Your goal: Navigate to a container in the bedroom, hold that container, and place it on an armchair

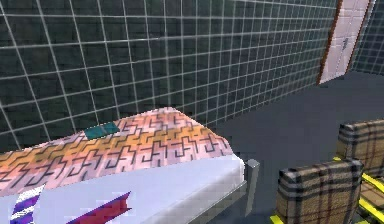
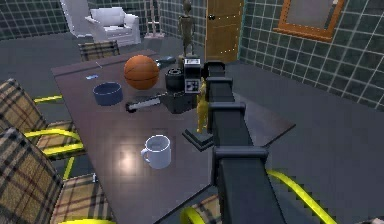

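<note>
Bed (image 1: 170, 140) corner ahead, plaid chairs rt; armchair (image 2: 112, 25) beyond table (image 2: 120, 150) edge.

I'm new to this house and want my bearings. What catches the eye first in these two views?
In the arm side view, an orange basketball sits on the dark table, with a white mug nearer the camera. In the forward view, a bed with an orange patterned quilt stands before a dark tiled wall.

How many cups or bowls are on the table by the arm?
2. A blue bowl sits toward the arm side view's left, just below the basketball; a white mug stands nearer the bottom, left of the arm. The arm may hide more.
</note>
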Controlling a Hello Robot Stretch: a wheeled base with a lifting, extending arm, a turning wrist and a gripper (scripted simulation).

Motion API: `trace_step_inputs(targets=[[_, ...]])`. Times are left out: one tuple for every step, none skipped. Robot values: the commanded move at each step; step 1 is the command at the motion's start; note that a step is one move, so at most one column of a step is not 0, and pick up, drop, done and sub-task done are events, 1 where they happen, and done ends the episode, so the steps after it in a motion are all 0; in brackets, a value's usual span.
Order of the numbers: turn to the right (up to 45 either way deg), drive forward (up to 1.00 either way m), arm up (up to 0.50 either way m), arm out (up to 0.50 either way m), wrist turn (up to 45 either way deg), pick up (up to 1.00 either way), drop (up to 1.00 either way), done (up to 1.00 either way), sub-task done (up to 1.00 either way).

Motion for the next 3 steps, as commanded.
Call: trace_step_inputs(targets=[[0.0,0.0,-0.3,0.0,0.0,0.0,0.0,0.0,0.0],[0.0,0.0,0.0,0.0,0.0,1.0,0.0,0.0,0.0],[0.0,0.0,0.1,0.0,0.0,0.0,0.0,0.0,0.0]])
